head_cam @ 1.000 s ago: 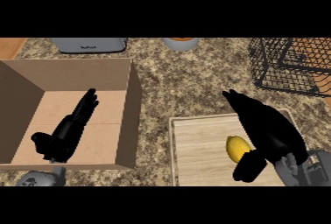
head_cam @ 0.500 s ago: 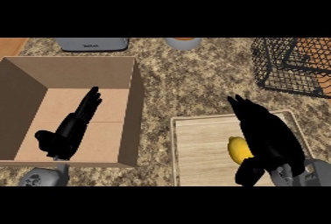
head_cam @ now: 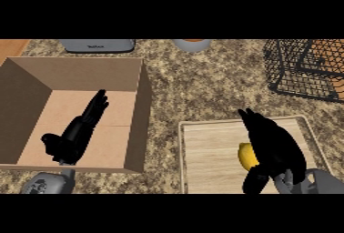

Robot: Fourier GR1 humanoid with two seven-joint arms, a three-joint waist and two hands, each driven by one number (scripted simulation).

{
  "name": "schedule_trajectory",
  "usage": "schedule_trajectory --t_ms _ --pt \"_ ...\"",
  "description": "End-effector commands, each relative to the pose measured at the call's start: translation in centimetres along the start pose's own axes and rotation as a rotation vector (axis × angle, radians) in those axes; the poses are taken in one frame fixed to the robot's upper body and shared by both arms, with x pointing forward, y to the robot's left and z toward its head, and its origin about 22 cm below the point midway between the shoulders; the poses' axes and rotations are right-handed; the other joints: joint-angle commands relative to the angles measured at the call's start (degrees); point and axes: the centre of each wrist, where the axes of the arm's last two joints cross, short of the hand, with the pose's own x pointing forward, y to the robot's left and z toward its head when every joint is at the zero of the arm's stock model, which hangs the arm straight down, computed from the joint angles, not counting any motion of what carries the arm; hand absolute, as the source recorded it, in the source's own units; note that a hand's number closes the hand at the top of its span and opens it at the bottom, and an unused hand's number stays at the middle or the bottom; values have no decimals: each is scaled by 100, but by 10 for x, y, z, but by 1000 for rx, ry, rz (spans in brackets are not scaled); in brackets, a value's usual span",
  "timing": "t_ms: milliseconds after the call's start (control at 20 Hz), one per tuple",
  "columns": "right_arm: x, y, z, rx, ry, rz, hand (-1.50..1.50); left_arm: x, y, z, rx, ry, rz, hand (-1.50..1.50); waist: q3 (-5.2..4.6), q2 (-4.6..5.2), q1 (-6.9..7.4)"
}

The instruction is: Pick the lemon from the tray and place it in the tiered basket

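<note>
While the lemon (head_cam: 246, 155) lies on the tray (head_cam: 208, 154), right robot hand (head_cam: 274, 143) partly covers it — fingers outstretched

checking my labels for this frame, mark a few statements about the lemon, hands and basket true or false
1. The lemon lies on the wooden tray. True.
2. The right hand is over the cardboard box. False: it is over the tray, partly covering the lemon.
3. The tiered basket stands at the far right of the counter, beyond the tray. True.
4. The left hand holds the lemon. False: it is over the open box with fingers straight, holding nothing.
</note>
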Motion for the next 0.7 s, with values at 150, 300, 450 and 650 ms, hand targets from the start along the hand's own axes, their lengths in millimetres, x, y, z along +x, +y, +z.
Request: schedule_trajectory --t_ms 150,300,450,650 --pt "-9 17 -20 18 232 4 -150 -17 -8 1 -16 25 23 0 -55 55 3" --pt "-19 47 -12 20 240 3 -150 -14 -11 -1 -14 20 35 0 -53 47 -40" --pt "-15 33 -17 33 244 -14 -150 -27 -23 -2 -22 29 45 0 -57 55 -42" --pt "-25 47 -21 52 232 -16 -150 -26 -14 -6 -6 38 54 0 -54 55 -15"
